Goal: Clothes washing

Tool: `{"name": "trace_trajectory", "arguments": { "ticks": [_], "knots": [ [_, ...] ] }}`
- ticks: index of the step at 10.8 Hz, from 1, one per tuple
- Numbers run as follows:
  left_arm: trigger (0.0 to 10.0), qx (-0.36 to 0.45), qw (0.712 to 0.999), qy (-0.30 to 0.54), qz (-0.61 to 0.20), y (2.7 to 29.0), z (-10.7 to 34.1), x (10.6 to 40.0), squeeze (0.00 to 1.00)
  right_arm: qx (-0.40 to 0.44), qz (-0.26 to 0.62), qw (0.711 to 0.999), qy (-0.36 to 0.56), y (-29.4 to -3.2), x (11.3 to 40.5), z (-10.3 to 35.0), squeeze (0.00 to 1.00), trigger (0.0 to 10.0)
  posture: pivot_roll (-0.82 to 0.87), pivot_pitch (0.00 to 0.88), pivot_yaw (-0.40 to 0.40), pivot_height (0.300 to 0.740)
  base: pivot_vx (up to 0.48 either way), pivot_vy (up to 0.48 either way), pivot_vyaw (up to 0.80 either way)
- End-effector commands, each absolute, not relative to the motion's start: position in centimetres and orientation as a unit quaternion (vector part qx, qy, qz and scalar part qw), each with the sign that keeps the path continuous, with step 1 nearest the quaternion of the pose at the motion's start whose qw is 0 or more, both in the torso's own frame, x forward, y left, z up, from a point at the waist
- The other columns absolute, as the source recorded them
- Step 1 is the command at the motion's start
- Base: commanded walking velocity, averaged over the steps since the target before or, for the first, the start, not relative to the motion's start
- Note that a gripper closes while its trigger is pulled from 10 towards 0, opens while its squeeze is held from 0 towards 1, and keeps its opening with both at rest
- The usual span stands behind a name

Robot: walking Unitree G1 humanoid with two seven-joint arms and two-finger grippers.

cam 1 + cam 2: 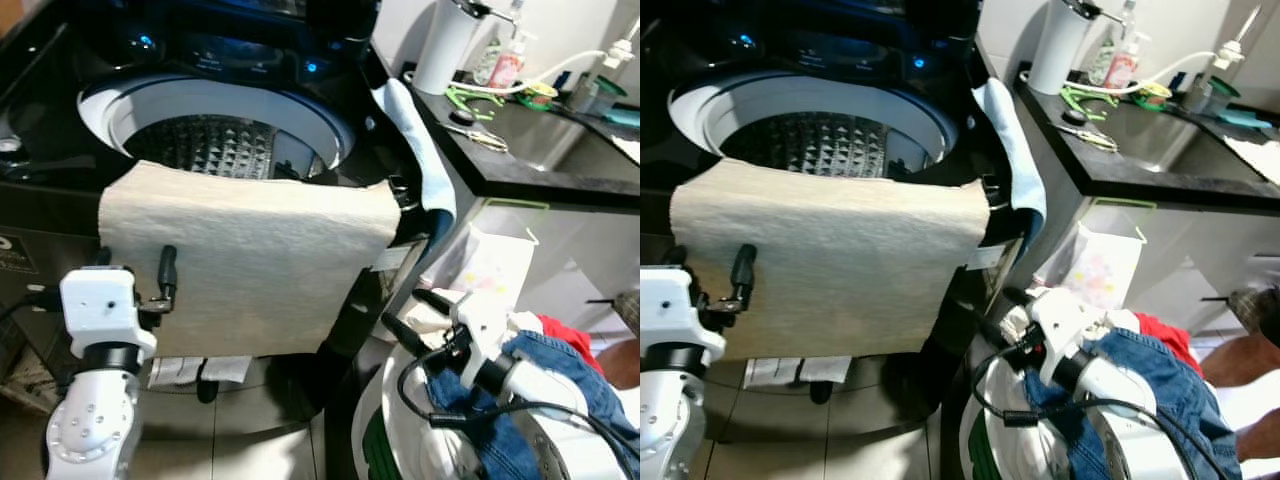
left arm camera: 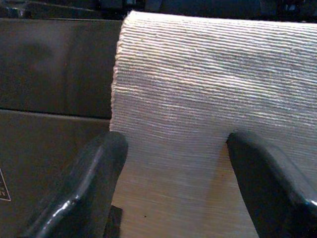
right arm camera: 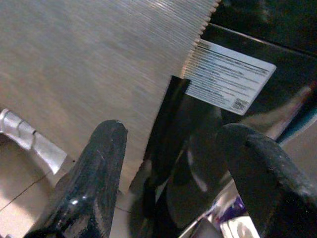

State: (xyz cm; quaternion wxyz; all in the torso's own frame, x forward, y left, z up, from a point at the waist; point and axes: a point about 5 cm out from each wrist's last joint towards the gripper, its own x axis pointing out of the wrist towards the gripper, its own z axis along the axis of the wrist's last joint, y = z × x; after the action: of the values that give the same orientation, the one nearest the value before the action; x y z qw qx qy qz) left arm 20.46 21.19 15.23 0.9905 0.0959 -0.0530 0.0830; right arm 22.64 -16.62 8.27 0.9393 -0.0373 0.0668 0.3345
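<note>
At 12 o'clock in the left eye view, the washer drum (image 1: pixel 225 145) stands open; a cream towel (image 1: pixel 250 260) drapes its front rim. Left wrist view: left gripper (image 2: pixel 173 163) open, fingers straddling the towel's edge. Right wrist view: right gripper (image 3: pixel 173 163) open, apparently holding nothing. Close squarely on the cloth before lifting it over the rim.
</note>
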Motion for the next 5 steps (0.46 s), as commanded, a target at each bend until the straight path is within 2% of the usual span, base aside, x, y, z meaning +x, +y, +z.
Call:
{"name": "trace_trajectory", "arguments": {
  "ticks": [1, 3, 5],
  "knots": [
    [10.0, 0.099, 0.989, -0.074, 0.086, 21.4, 16.3, 20.7, 0.00, -0.025, 0.301, 0.951, 0.072, -17.8, 22.5, 8.4, 0.00, 10.0, 0.21, 0.000, -0.163, 0.740, 0.000, 0.000, 0.00],
    [10.0, 0.109, 0.988, -0.072, 0.085, 21.7, 16.5, 21.5, 0.00, -0.076, 0.287, 0.953, 0.056, -19.1, 21.1, 7.4, 0.00, 10.0, 0.20, 0.000, -0.150, 0.740, 0.000, 0.000, 0.00],
    [10.0, 0.121, 0.987, -0.066, 0.084, 22.1, 16.4, 21.9, 0.00, -0.086, 0.263, 0.958, 0.081, -20.1, 20.1, 6.4, 0.00, 10.0, 0.18, 0.000, -0.137, 0.740, 0.000, 0.000, 0.00]
  ]
}}
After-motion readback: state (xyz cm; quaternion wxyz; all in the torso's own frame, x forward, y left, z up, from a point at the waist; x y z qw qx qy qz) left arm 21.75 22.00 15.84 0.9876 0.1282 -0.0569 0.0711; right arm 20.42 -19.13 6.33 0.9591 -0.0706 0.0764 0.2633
